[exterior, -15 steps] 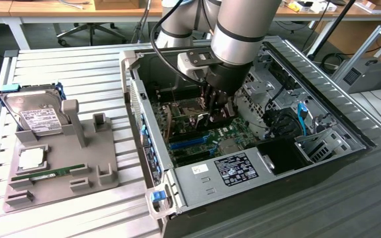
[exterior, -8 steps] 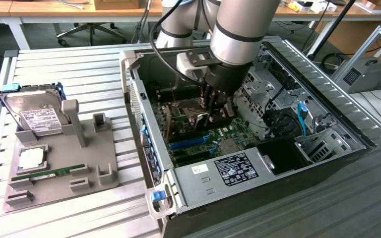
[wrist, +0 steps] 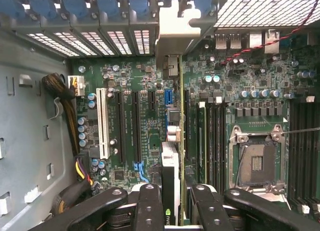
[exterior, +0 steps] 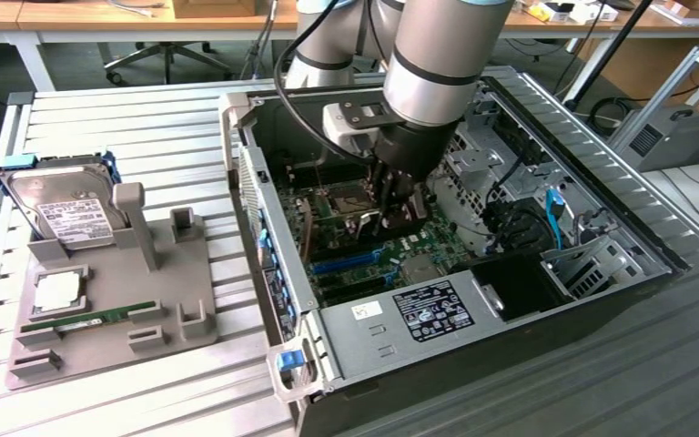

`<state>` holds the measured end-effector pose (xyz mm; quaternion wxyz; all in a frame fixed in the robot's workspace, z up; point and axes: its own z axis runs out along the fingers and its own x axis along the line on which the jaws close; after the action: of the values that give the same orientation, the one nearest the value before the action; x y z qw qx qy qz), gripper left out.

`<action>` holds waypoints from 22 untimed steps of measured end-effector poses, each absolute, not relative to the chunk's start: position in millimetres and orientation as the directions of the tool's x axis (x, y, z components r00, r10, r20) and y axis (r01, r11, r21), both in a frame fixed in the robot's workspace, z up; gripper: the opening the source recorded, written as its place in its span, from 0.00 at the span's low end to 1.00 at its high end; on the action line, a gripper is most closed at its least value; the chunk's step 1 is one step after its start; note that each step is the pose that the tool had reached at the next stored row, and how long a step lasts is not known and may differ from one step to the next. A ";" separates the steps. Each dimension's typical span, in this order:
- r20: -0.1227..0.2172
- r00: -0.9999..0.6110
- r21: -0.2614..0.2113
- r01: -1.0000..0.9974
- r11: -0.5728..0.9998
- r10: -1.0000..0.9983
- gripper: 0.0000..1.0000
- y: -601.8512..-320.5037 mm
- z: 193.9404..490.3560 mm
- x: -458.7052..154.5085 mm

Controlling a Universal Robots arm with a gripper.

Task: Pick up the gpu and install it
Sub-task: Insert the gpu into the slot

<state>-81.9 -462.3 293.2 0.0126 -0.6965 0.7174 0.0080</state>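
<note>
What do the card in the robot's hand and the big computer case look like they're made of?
The gpu, gripped in the hand: thin circuit board seen edge-on, likely fibreglass laminate, with a pale matte metal end bracket. The computer case: thin sheet steel by the look, dull grey, with folded edges and punched vents.

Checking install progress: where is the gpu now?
In the wrist view, the gpu stands edge-on, held by the end effector, over the motherboard between the expansion slots and CPU socket.
</note>
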 end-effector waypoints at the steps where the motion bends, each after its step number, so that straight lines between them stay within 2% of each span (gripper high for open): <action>1: -0.029 -0.029 -0.006 -1.000 0.030 -0.999 0.27 -462.3 292.2 -81.9; 22: -0.029 -0.029 -0.007 -1.000 0.030 -0.999 0.27 -462.3 290.9 -86.6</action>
<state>-86.6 -462.3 290.9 0.0131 -0.6965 0.7174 0.0075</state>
